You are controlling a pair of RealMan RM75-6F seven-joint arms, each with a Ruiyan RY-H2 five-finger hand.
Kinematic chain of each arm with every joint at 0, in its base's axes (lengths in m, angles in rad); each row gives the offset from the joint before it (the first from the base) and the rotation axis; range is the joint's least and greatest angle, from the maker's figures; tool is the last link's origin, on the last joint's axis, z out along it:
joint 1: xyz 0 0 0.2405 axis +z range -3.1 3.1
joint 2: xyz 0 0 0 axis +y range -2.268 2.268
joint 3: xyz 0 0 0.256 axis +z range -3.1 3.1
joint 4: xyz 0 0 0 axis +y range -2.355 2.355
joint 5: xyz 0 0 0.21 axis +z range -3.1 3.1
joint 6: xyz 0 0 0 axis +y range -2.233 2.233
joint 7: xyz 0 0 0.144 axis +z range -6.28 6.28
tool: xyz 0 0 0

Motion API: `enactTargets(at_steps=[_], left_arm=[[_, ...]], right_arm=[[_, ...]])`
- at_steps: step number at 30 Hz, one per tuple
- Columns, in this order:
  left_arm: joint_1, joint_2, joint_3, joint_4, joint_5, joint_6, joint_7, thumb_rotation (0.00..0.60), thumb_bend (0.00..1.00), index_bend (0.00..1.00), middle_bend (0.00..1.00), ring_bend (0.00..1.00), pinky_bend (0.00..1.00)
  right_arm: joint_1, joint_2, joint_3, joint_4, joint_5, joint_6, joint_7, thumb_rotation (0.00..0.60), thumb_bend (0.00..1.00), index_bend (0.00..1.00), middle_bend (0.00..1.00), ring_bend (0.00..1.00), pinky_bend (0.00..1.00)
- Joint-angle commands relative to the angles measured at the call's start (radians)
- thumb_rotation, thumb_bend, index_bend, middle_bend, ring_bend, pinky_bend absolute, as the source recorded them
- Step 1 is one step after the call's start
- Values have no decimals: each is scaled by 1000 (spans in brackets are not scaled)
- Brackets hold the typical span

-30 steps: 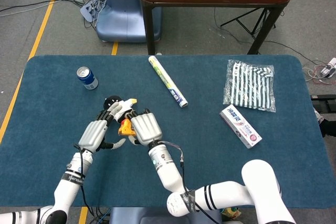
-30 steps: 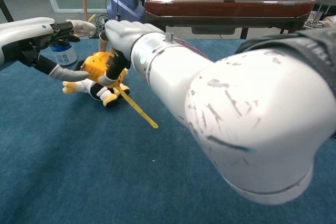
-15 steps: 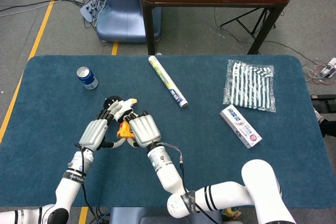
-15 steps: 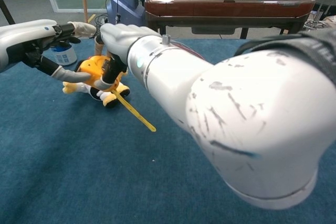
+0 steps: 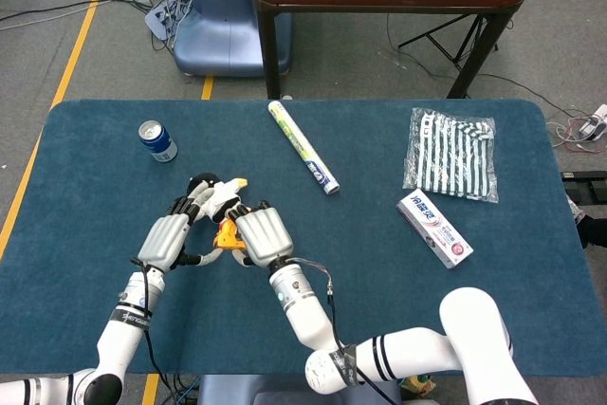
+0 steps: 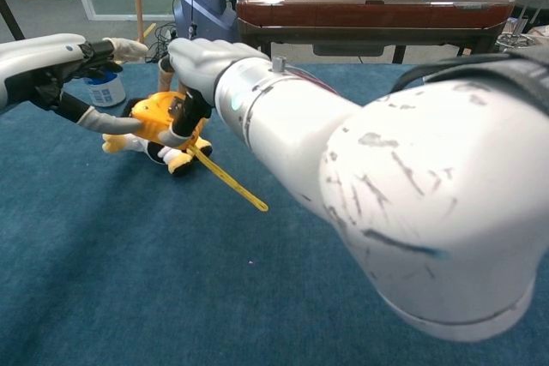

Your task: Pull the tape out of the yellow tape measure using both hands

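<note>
The yellow tape measure [image 6: 160, 117] is a rounded yellow-orange case held off the table [image 6: 129, 280], just in front of a small plush toy [image 6: 163, 153] lying there. From the case's lower right edge a narrow yellow tape [image 6: 227, 179] runs out straight, slanting down and away from the toy, its free end hanging just above the blue cloth.

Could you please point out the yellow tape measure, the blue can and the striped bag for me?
yellow tape measure [image 6: 157, 116], chest view, on the top of its yellow case.
blue can [image 5: 157, 140], head view, on the middle of its side.
striped bag [image 5: 452, 154], head view, on the middle of its striped face.
</note>
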Motion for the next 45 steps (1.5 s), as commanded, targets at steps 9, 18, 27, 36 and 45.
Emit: enactTargets(at_steps=[9, 18, 27, 36, 45], left_arm=[[3, 19, -2, -2, -22, 2, 3, 600, 213, 0, 0, 0, 0], [5, 35, -7, -4, -41, 3, -1, 600, 214, 120, 0, 0, 0], [5, 58, -10, -11, -59, -9, -5, 600, 214, 330, 0, 0, 0], [2, 65, -11, -9, -64, -26, -26, 600, 237, 426, 0, 0, 0], [-2, 70, -13, -7, -73, -40, -43, 600, 303, 526, 0, 0, 0]], right_arm=[[-7, 10, -9, -9, -6, -5, 7, 600, 549, 516, 516, 436, 227], [-14, 19, -14, -10, -9, -8, 14, 600, 549, 519, 516, 436, 227], [-11, 24, -12, -8, -3, -11, 11, 600, 549, 519, 516, 436, 227], [-9, 24, -10, -5, 5, -13, 10, 600, 549, 521, 516, 436, 227], [-8, 27, -9, -3, 7, -14, 12, 600, 549, 521, 516, 436, 227]])
